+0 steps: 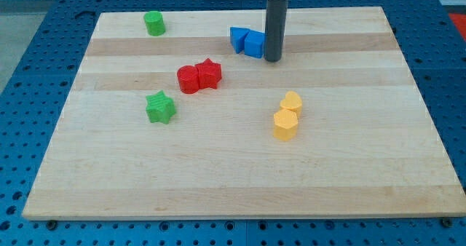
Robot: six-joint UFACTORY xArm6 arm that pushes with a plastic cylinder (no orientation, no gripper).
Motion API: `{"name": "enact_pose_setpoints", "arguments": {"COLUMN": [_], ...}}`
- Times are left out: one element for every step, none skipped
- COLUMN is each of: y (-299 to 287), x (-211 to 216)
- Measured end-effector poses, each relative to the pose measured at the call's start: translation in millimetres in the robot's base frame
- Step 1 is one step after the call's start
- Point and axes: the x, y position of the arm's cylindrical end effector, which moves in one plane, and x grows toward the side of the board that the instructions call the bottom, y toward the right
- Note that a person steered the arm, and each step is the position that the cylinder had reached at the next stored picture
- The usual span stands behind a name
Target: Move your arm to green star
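Camera view: my tip [274, 59] rests on the wooden board [349, 173] near the view's top, just right of the two blue blocks [247, 41], touching or nearly so. No claw on this rig, only the rod; nothing is pinched. Green star [160, 107] lies left of centre, well apart from my tip, down-left of the paired red blocks [199, 76]. Green cylinder-like block [153, 23] at top left. Two yellow blocks [288, 116], touching, right of centre.
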Motion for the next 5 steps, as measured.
{"name": "enact_pose_setpoints", "arguments": {"y": [0, -6, -7, -7, -7], "x": [6, 7, 7, 16, 24]}}
